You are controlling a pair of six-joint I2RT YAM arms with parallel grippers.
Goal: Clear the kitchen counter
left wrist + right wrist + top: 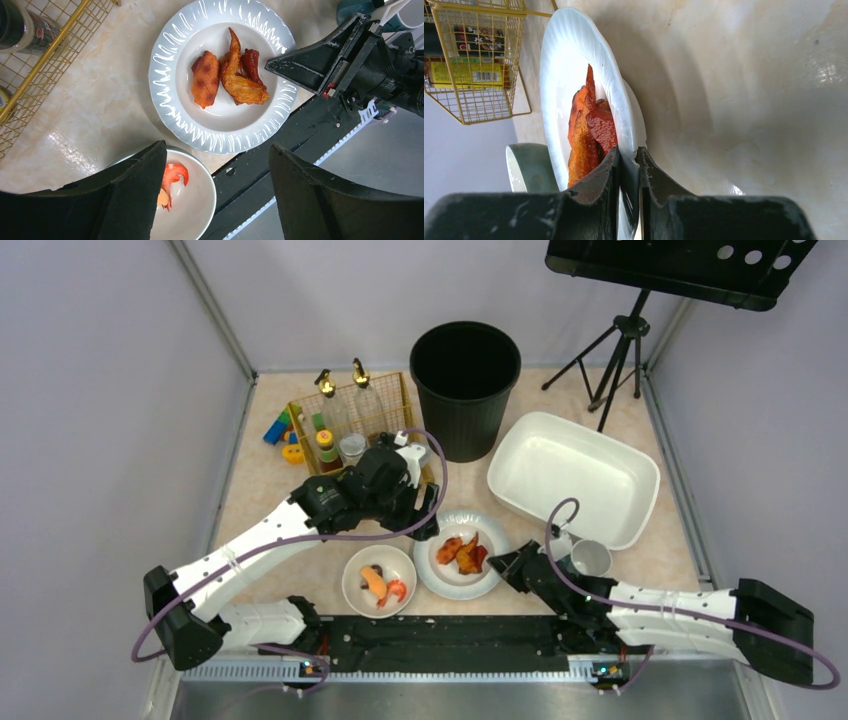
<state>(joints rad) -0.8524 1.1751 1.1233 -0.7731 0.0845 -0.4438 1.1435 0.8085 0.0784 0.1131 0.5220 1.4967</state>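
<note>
- You have a white plate (462, 586) sitting on the worktop (260, 480), towards its front edge. It carries three browned chicken wings (462, 552).
- Your right fingers (498, 562) are pinched on the plate's right rim, with the rim between them.
- Your left fingers (428, 526) are spread wide above the plate's left rim and grip nothing.
- Just left of the plate, a white bowl (352, 585) holds a shrimp (396, 590), an orange piece and a small dark bit.
- Behind and left of the plate, a gold wire basket (390, 405) holds two clear bottles (365, 400) with gold tops, plus several jars (327, 450).
- Further behind and left of the plate, past the basket, coloured toy blocks (280, 428) lie on the worktop.
- Straight behind the plate stands a black bin (465, 390). Its inside is too dark for you to tell the contents.
- Behind and right of the plate lies a white tub (572, 478), its white floor showing.
- Right of the plate, past your right fingers, a pale mug (590, 558) stands just beside the tub's near wall.
</note>
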